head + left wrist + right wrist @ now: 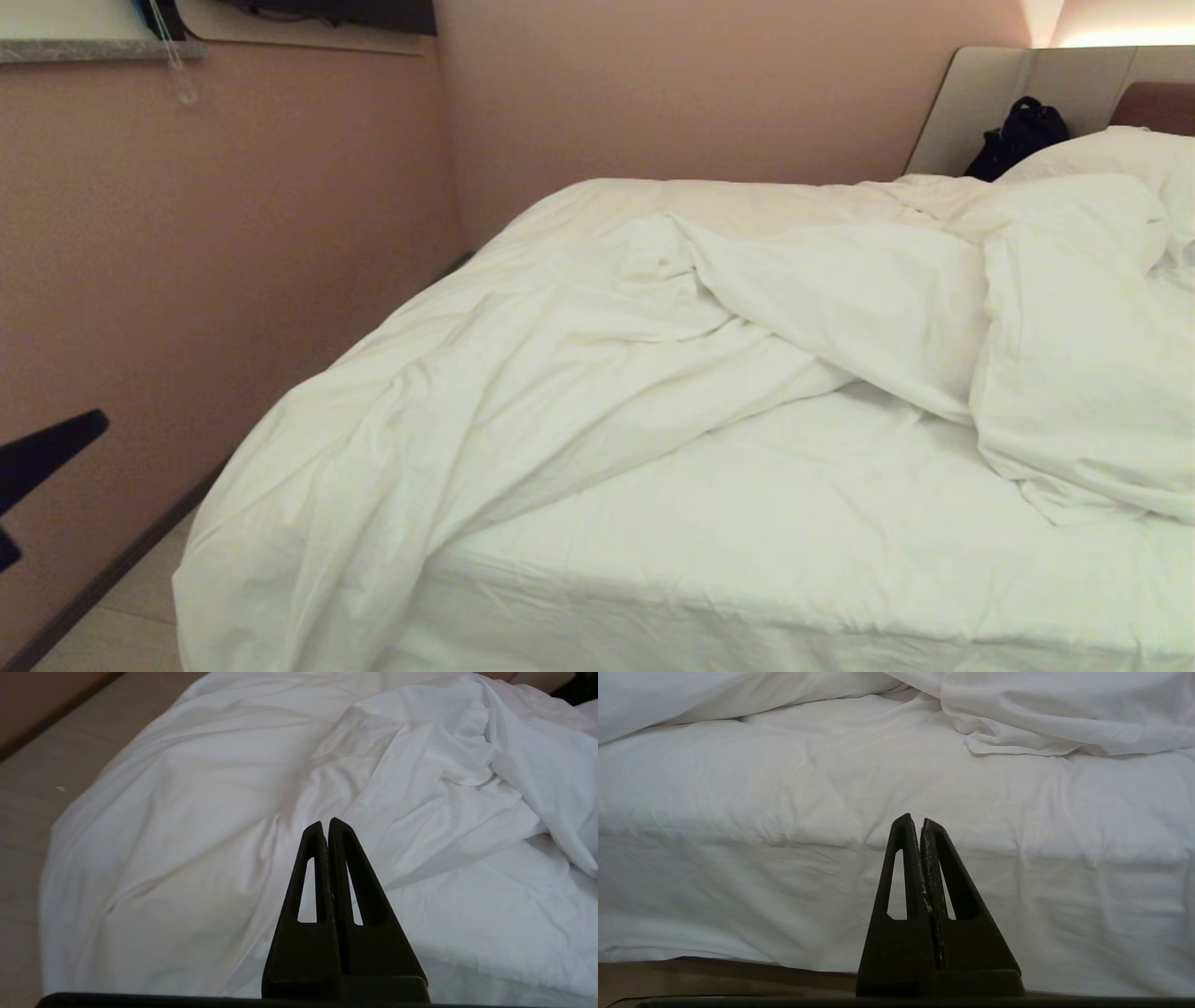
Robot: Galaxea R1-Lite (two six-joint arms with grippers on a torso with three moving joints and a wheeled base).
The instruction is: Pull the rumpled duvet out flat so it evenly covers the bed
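The bed (747,523) is filling the scene, its near right sheet lying bare. The duvet (523,373) is lying bunched across the left and far side, spilling over the near left corner. The left gripper (327,823) is hovering above it, fingers together; the right gripper (914,820), fingers together, is facing the mattress side.

Duvet (579,373) bunched on bed (747,523), spilling over left corner toward floor (112,625); pillow (1120,154) behind at right; wall (215,261) left.
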